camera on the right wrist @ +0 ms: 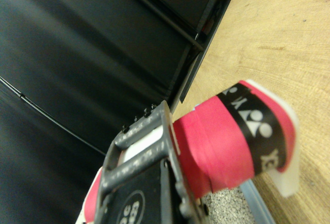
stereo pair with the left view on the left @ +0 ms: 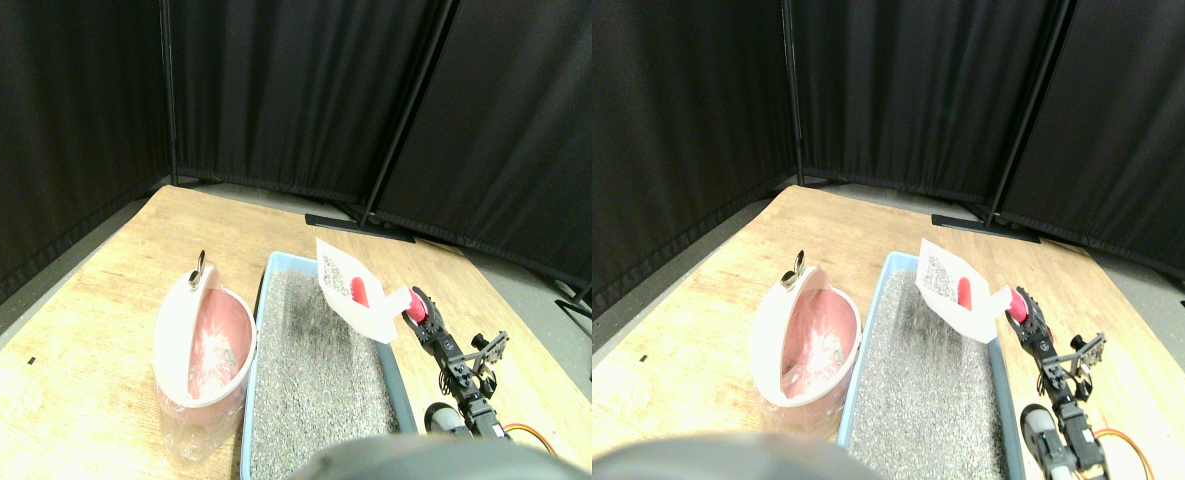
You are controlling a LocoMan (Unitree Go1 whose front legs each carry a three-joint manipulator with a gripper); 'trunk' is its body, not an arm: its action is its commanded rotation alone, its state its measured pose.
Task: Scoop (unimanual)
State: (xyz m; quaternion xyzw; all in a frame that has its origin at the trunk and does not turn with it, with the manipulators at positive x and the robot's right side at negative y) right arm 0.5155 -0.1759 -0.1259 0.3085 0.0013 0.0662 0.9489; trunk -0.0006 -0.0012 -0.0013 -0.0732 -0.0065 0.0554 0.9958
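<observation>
The right claw (stereo pair with the left view on the left: 418, 306) is pinching the red-wrapped handle (stereo pair with the left view on the left: 415, 305) of a white scoop (stereo pair with the left view on the left: 354, 291), which it holds tilted up above the far right corner of the litter tray (stereo pair with the left view on the left: 264, 350). In the wrist view the dark frame of the claw (camera on the right wrist: 154, 167) lies hard against the handle (camera on the right wrist: 227, 149), whose red wrap carries a black band with white marks and ends in a white butt; none of that detail can be read in the stereo pair. The scoop's blade shows only in the stereo pair. The tray is pale blue and filled with grey litter (stereo pair with the left view on the left: 317, 370); the wrist view catches just a small patch of it and a strip of the blue rim (camera on the right wrist: 255, 203). Just left of the tray stands a pink bin (stereo pair with the left view on the left: 202, 345) with a clear liner and a white lid tipped open. All rest on a wooden surface (stereo pair with the left view on the left: 72, 330), with black curtain panels (stereo pair with the left view on the left: 282, 90) behind
</observation>
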